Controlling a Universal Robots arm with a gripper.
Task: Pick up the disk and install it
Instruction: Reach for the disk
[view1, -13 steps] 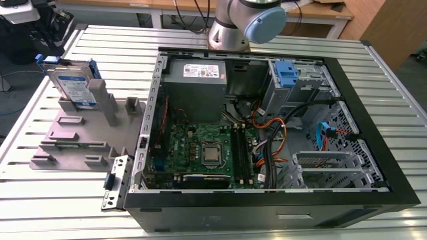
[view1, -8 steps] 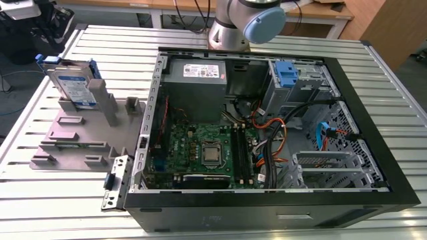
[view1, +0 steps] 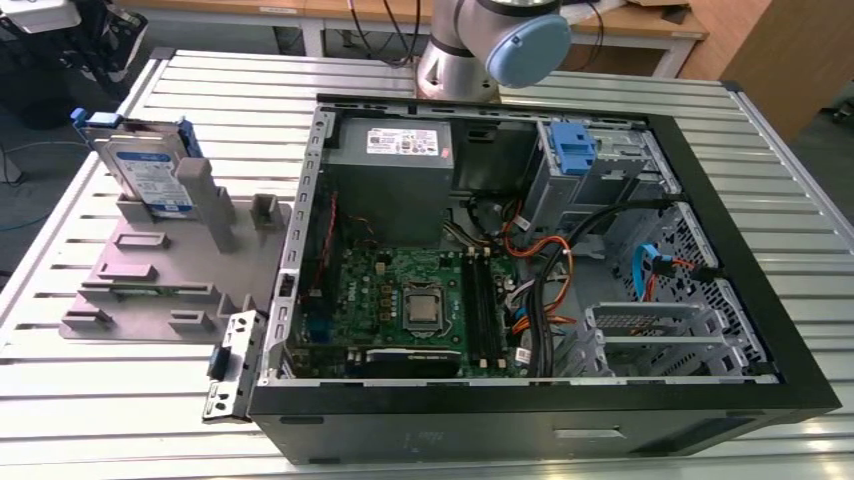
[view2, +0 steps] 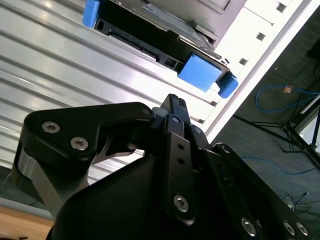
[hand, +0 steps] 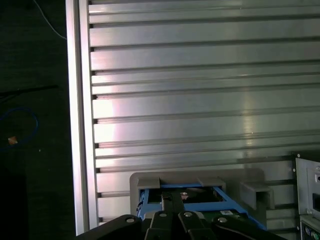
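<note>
The disk (view1: 147, 170), a silver drive with a white and blue label and blue rails, stands on edge in a grey holder (view1: 160, 270) on the exterior view's left. In both wrist views my gripper (view2: 173, 100) (hand: 172, 197) points at the disk (view2: 135, 35) (hand: 210, 205) from a short way off and does not touch it. Its black fingertips are pressed together with nothing between them. The grey holder (hand: 150, 179) wraps the drive's end in the first wrist view.
An open computer case (view1: 747, 330) lies on the slatted aluminium table (view1: 240, 90), with a grey power supply (view1: 394, 160), a motherboard (view1: 400, 300) and a bare blue bracket (view1: 571, 150) in the drive bay. The arm's base (view1: 467, 50) stands behind the case. The table edge (hand: 80, 125) drops to a dark floor.
</note>
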